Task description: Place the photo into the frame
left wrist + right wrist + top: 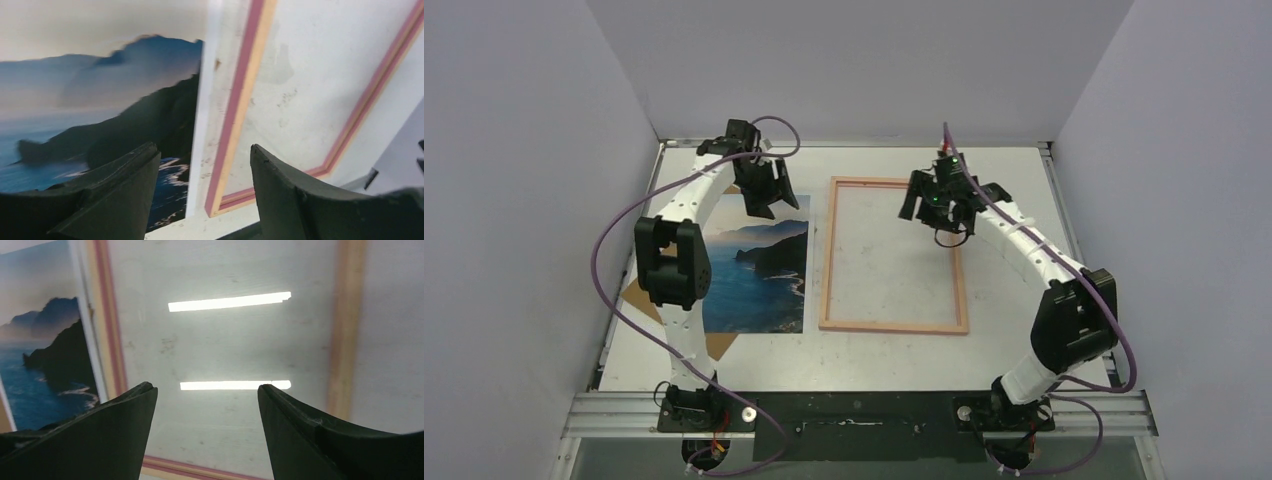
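Spread and empty, the left gripper [202,148] hovers over the photo [759,275] at centre left, the right gripper [205,386] over the adjacent frame [829,250] at centre, apparently laid back-up to receive the photo.

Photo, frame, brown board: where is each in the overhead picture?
the photo [769,258], top view, dark mountains mid-print.
the frame [894,327], top view, near rail.
the brown board [721,346], top view, corner below the photo.

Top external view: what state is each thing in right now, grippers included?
photo: flat on the backing board, left of the frame, not in it.
frame: flat on the table, empty.
backing board: flat, mostly covered by the photo.
left gripper: open, empty, above the photo's far edge.
right gripper: open, empty, above the frame.
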Tool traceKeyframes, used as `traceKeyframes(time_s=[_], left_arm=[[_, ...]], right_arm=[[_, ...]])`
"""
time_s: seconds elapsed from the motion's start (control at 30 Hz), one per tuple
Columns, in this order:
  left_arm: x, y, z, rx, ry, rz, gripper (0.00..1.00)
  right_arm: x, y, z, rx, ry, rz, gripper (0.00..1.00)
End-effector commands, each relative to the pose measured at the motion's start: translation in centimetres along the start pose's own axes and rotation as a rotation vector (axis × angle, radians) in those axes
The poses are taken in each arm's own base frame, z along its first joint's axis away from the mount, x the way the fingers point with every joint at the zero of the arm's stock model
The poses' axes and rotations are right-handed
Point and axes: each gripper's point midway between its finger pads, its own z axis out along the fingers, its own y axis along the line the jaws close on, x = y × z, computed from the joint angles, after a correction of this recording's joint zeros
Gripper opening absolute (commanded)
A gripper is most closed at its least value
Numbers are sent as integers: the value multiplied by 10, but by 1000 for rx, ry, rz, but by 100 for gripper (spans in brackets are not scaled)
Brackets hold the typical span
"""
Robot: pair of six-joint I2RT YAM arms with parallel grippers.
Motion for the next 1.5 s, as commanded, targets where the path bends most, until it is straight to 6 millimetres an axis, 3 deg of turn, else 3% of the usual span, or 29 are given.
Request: traceKeyframes(time_s=[0.0, 0.1, 0.13, 0.17, 0.3, 0.4, 0.47, 0.57, 0.7, 0.87, 1.0, 1.23, 1.47], left_arm=[[-29, 35, -32, -145, -188, -37, 65], [-32, 54, -29, -184, -199, -98, 60], [-31, 71, -25, -205, -193, -129, 53], [-30, 80, -22, -207, -184, -148, 50], [-22, 106, -7, -197, -150, -209, 39], [-15, 117, 2, -204, -126, -234, 37], [-13, 121, 6, -209, -123, -232, 37], [-8, 132, 9, -242, -115, -239, 37], [-2, 155, 11, -326, -128, -286, 35], [3, 175, 17, -326, -115, -352, 34], [6, 175, 22, -308, -102, -358, 33], [10, 178, 26, -315, -88, -364, 33], [14, 181, 32, -320, -69, -369, 33]], right_arm=[[-1, 99, 8, -225, -80, 30, 74], [9, 165, 15, -361, -100, 50, 72], [19, 198, 22, -415, -87, 67, 71], [25, 212, 28, -435, -76, 71, 69], [48, 243, 59, -432, -18, 126, 60], [65, 259, 85, -431, 14, 136, 55], [69, 273, 90, -442, 15, 115, 55], [77, 280, 107, -400, 11, 78, 54], [74, 268, 125, -227, -62, 20, 56], [80, 252, 144, -127, -59, 16, 58], [88, 245, 152, -114, -32, 27, 59], [92, 251, 157, -140, -9, 21, 59], [101, 232, 168, -46, 8, 22, 61]])
